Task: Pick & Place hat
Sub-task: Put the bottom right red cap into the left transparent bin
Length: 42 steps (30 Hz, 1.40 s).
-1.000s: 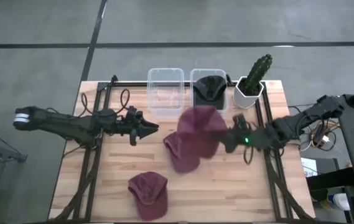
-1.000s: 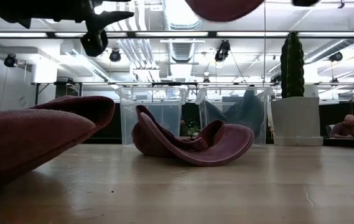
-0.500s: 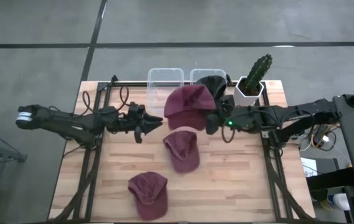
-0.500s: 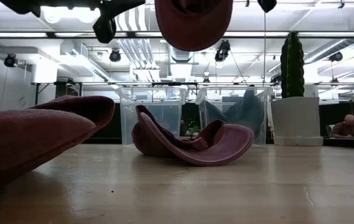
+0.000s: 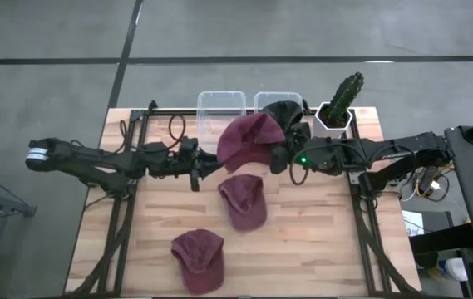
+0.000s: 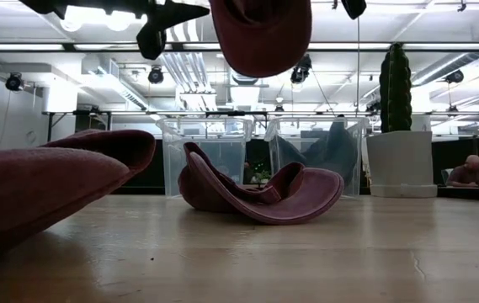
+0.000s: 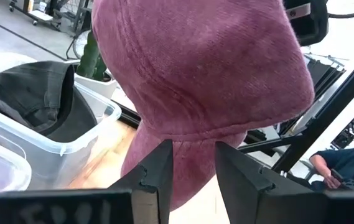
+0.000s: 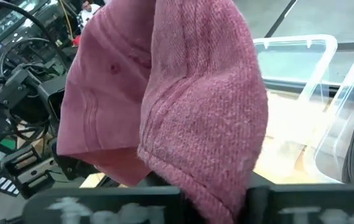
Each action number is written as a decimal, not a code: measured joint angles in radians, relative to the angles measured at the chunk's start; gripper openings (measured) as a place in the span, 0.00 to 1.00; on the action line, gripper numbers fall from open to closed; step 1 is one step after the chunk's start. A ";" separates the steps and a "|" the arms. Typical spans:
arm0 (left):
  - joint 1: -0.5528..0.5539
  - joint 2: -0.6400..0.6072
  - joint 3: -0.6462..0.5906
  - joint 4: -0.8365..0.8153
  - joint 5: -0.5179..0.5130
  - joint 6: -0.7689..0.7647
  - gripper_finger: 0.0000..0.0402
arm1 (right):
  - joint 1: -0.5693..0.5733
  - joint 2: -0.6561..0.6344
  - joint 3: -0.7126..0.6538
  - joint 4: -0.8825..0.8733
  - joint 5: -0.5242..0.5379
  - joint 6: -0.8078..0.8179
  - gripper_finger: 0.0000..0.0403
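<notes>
A maroon cap (image 5: 249,141) hangs in the air in front of two clear bins; it also shows at the top of the low view (image 6: 260,34). My right gripper (image 5: 280,158) reaches in from the table's right and is shut on the cap. My left gripper (image 5: 210,166) comes from the left and is open. In its wrist view its fingers (image 7: 194,171) stand on either side of the cap's lower edge (image 7: 189,149); whether they touch it does not show. Two more maroon caps lie on the table (image 5: 243,200) (image 5: 199,259). My right gripper holds the maroon cap by its right-hand edge (image 8: 209,177), pinched between the two fingers, coming level from the table's right. The cloth folds over the fingers and hides the place of contact. The cap is lifted clear and droops toward the left gripper.
At the far edge stand an empty clear bin (image 5: 221,108) and a second clear bin (image 5: 261,101) with a dark hat (image 5: 283,112) in it. A cactus in a white pot (image 5: 339,106) is to their right. Bare wood lies near the front right corner.
My right gripper has carried the cap from above the middle cap toward the far edge and the left, in front of the bins; the cap now hangs more bunched. My left gripper has moved right and up toward the cap.
</notes>
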 joint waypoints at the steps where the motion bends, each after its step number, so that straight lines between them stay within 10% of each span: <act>1: -0.001 0.001 0.000 -0.002 0.000 -0.004 0.27 | -0.004 0.000 0.000 0.000 0.001 0.000 0.02; 42: -0.033 0.051 0.049 -0.103 -0.253 0.158 0.27 | -0.067 0.085 -0.002 0.195 -0.026 -0.035 0.02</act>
